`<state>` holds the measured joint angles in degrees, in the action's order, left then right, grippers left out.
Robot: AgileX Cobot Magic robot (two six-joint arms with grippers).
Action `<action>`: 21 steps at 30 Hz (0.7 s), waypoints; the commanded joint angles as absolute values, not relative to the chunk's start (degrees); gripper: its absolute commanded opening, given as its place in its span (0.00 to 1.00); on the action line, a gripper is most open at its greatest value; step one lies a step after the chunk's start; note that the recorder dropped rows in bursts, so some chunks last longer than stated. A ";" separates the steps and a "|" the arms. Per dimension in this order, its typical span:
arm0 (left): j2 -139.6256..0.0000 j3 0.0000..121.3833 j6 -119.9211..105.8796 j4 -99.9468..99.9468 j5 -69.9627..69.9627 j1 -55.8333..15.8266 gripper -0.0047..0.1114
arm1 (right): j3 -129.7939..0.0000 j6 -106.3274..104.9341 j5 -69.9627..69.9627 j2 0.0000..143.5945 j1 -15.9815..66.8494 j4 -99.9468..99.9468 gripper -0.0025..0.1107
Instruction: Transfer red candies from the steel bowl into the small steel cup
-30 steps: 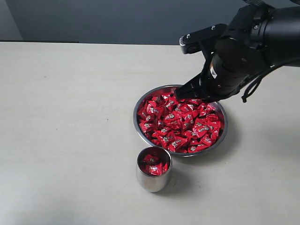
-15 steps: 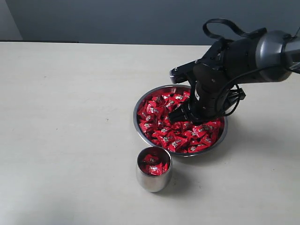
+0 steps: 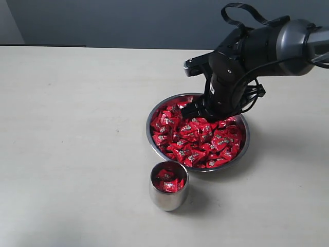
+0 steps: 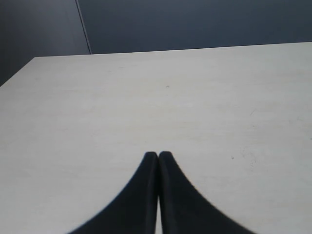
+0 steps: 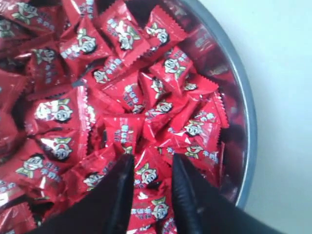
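The steel bowl (image 3: 150, 136) sits right of centre, heaped with red candies (image 3: 205, 143). In front of it stands the small steel cup (image 3: 167, 200), with a few red candies (image 3: 167, 180) inside. My right gripper (image 3: 191, 111) is down over the far side of the bowl. The right wrist view shows it open (image 5: 152, 160), its fingertips straddling a candy (image 5: 148, 175) on the pile near the bowl's rim (image 5: 247, 122). I cannot tell whether the fingers touch that candy. My left gripper (image 4: 158, 155) is shut and empty over bare table, out of the exterior view.
The pale table (image 3: 72, 128) stretches left of the bowl and cup. A dark wall (image 3: 128, 20) runs behind its far edge. The right arm's bulky black body (image 3: 257, 51) and cable loop hang over the bowl's back right.
The right arm came down from high above the bowl's right side, then shifted its gripper toward the bowl's far side. The bowl, the cup and their candies have stayed in place.
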<state>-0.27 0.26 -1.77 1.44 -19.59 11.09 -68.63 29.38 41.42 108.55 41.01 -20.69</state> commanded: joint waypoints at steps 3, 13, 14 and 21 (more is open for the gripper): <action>0.00 0.00 -1.68 1.55 -19.14 10.72 0.04 | -68.96 29.06 44.17 108.89 40.00 -20.64 0.27; 0.00 0.00 -1.68 1.55 -19.14 10.72 0.04 | -68.96 24.57 44.67 108.89 40.00 -20.74 0.26; 0.00 0.00 -1.68 1.55 -19.14 10.72 0.04 | -68.96 23.76 44.67 108.89 40.00 -21.21 0.26; 0.00 0.00 -1.68 1.55 -19.14 10.72 0.04 | -71.19 22.24 44.96 108.89 36.79 -19.95 0.26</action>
<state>-0.27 0.26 -1.77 1.44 -19.59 11.09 -69.55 24.10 44.37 109.01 38.94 -21.42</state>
